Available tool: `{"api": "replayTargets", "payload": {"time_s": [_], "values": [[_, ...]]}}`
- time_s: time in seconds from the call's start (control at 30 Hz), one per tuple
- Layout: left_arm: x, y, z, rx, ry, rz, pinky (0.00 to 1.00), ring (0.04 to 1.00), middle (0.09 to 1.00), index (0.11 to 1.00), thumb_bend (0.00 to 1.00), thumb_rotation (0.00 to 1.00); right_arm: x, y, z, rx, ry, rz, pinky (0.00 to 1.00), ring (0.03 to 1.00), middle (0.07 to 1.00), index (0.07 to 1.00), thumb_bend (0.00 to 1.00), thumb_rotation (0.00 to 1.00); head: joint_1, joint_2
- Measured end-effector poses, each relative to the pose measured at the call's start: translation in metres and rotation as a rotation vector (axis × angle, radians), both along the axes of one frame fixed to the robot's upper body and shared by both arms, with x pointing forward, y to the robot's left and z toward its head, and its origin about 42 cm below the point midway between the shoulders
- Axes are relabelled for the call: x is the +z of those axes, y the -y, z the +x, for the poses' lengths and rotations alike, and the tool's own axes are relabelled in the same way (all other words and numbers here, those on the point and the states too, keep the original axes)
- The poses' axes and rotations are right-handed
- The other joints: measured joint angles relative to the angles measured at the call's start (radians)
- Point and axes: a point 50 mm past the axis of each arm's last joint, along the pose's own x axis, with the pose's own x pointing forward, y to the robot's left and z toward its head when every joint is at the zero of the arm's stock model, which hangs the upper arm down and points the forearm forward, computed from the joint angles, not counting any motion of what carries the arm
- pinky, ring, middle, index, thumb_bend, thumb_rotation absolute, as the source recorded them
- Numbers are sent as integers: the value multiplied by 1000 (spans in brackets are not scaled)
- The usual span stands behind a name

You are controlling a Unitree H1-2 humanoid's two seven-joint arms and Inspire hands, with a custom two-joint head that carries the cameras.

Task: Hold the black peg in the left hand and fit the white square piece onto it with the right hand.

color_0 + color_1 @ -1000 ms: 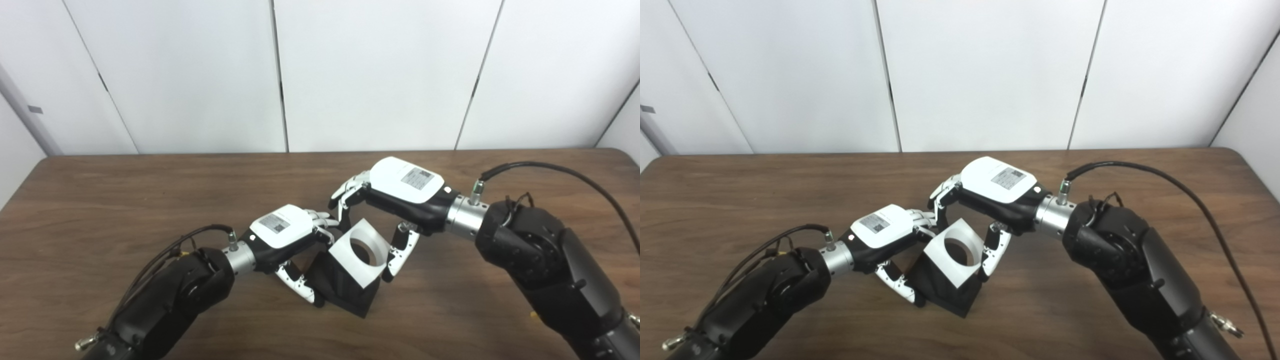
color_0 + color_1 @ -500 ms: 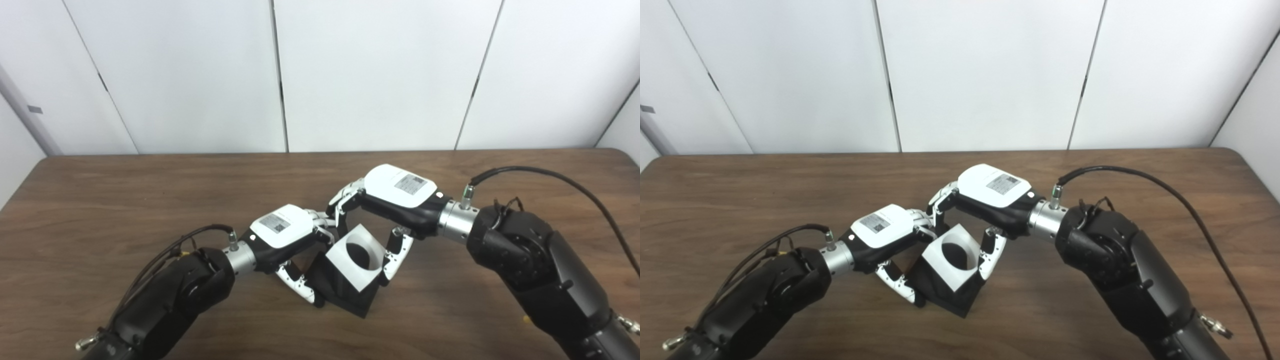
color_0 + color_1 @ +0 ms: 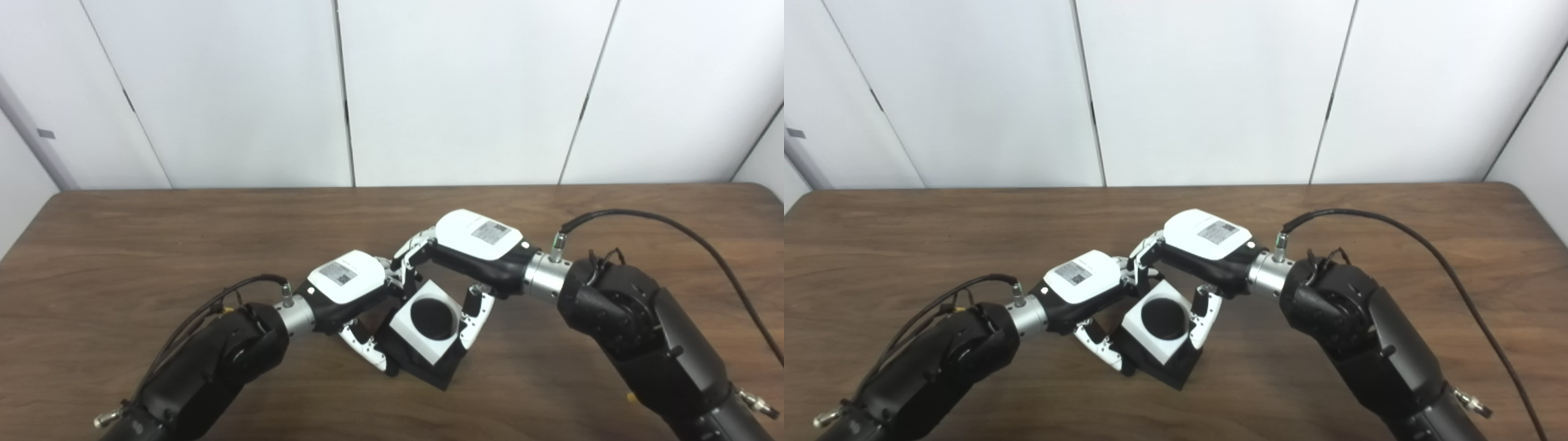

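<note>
On the wooden bench (image 3: 184, 245), the left hand (image 3: 346, 288) clasped the black peg (image 3: 422, 367); the right hand (image 3: 474, 245) gripped the white square piece (image 3: 429, 321), lined up over it. Pressing squarely down seemed wisest

Bright, even light from overhead fills both views, and the white wall panels (image 3: 459, 92) sit close to washed out with barely any texture. Soft sheen on the wooden table (image 3: 122, 245), only faint, diffuse shadows pooling under the arms near the centre. Focus is a little soft all over with slight compression haze, and straight lines stay straight near the frame edges.
</note>
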Motion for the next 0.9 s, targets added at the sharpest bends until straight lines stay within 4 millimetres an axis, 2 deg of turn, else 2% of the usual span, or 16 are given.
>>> {"api": "replayTargets", "payload": {"time_s": [0.23,0.27,0.4,0.43,0.47,0.53,0.9], "values": [[1,1,-1,3,6,8,888,931,906,491,520,80,-1,-11,0,11,-11,-19,788,800,756,478,515,140,0,2],[1,1,-1,3,5,9,882,928,906,490,520,80,-1,-12,1,13,-17,-29,763,784,743,480,517,139,0,3],[0,0,-1,4,4,9,883,932,905,490,521,79,7,-18,6,19,-46,-107,764,810,784,494,518,152,0,5],[0,1,-1,4,4,9,887,934,904,490,521,79,10,-19,6,19,-52,-126,757,817,798,597,703,232,0,5],[0,1,-1,5,3,8,885,933,903,489,521,78,12,-19,6,14,-59,-139,756,821,807,640,781,266,0,5],[0,1,-1,5,3,7,890,933,908,490,521,78,12,-19,7,4,-75,-148,766,826,818,678,855,284,-3,5],[0,1,-1,7,0,8,896,923,898,489,521,78,7,-14,4,-21,-113,-157,796,842,842,714,897,264,-6,6]]}}
